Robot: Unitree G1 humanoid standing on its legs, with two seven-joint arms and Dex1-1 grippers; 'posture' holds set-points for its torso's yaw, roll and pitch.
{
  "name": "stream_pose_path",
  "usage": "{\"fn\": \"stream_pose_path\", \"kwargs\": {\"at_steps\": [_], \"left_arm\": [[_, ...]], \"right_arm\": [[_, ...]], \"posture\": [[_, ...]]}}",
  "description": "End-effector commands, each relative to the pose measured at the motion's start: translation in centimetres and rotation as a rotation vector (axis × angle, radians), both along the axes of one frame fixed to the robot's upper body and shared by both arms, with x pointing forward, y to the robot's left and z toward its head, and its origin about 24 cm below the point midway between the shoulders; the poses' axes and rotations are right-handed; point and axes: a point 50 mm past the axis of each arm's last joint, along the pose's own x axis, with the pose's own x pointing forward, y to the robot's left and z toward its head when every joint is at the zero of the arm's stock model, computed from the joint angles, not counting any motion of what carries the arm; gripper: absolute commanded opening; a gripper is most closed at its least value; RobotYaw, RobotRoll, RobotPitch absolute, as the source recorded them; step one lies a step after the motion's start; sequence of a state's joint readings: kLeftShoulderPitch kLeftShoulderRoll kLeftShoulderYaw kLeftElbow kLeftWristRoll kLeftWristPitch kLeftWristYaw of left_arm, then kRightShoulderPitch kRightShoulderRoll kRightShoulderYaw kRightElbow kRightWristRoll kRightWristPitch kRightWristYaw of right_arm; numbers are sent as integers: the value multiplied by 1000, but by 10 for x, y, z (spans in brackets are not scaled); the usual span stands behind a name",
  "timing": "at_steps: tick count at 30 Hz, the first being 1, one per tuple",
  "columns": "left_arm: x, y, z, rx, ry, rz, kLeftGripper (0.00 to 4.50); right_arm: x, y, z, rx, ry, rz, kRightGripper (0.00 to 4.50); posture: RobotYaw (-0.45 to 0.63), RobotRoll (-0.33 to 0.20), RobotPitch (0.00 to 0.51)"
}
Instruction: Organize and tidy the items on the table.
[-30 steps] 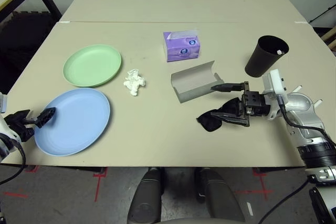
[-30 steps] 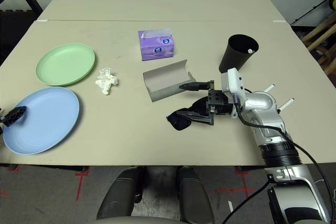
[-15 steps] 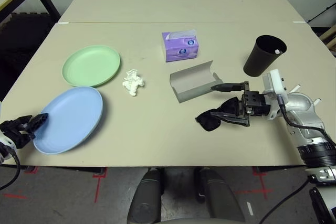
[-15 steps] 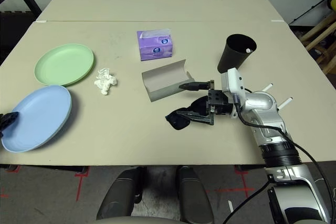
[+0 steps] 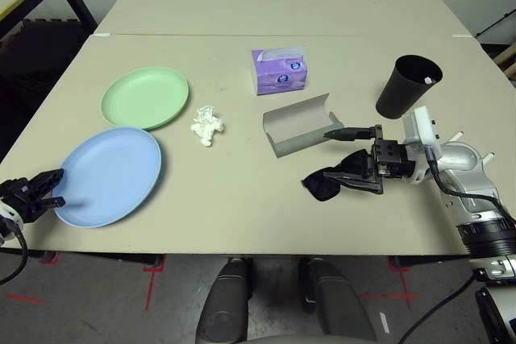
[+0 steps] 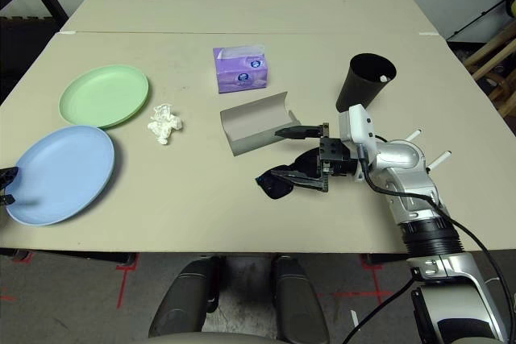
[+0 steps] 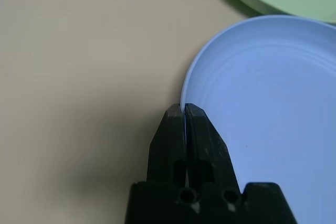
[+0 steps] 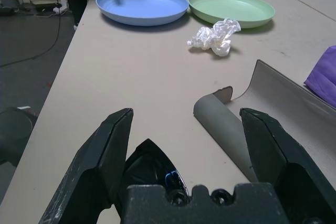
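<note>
Your beige table (image 5: 242,207) carries a green plate (image 5: 144,98), blue plate (image 5: 109,175), crumpled tissue (image 5: 205,125), purple tissue box (image 5: 279,70), open grey case (image 5: 298,124), sunglasses (image 5: 334,180) and black cup (image 5: 407,86)

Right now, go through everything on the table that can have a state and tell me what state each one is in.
left gripper: shut on the light blue plate's rim
right gripper: open, sunglasses below its fingers
light blue plate: gripped at its edge
pale green plate: empty
glasses case: open, empty
sunglasses: on the table, outside the case
tissue: crumpled
black cup: upright

pale green plate (image 5: 144,98), light blue plate (image 5: 109,176), purple tissue box (image 5: 280,71), black cup (image 5: 407,85)
</note>
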State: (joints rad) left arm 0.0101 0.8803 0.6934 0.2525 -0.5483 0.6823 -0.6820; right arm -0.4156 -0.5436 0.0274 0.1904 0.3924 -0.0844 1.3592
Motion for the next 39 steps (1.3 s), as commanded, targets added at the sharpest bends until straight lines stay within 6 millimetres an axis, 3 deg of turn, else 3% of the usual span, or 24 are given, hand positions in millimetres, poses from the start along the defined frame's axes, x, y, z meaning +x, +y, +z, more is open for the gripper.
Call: {"fn": "stream_pose_path", "kwargs": {"at_steps": [1,27,39], "left_arm": [[-2,-4,-3,-67,51,-50,54],[13,-3,41,-152,46,-67,54],[67,-16,85,-147,-125,-92,54]], "right_arm": [[-1,0,-1,-20,-4,4,4500],[-1,2,-3,-12,-4,11,4500],[0,4,-3,-8,-3,11,4500]], "posture": [[115,0,170],[123,0,166],[124,0,167]]}}
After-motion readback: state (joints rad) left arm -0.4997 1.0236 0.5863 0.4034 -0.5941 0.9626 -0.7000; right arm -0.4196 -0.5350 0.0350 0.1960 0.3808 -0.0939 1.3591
